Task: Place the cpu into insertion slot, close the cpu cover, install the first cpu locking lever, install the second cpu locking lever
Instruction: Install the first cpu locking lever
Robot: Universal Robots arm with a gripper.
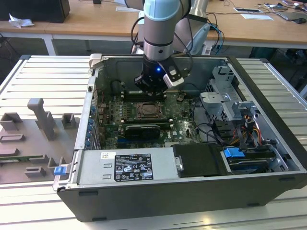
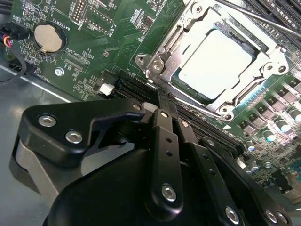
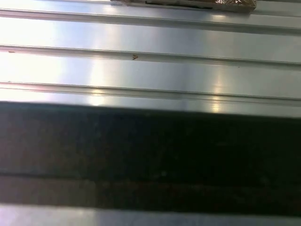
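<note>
Our black pincer [image 2: 162, 101] hangs low over the green motherboard [image 2: 94, 42], just beside the socket, its two fingers drawn together with nothing between them. The small square cpu with its pale silvery metal top [image 2: 216, 63] already lies seated in the square silver-rimmed insertion slot [image 2: 162, 49], and the thin silver cpu cover frame [image 2: 270, 59] looks folded down around it, window over the chip. We judge the chip light, stiff and fragile underneath; we'd touch edges only. The thin steel locking lever [image 2: 249, 15] running along the socket's side looks springy and slippery, so we'd catch it at its bent end.
</note>
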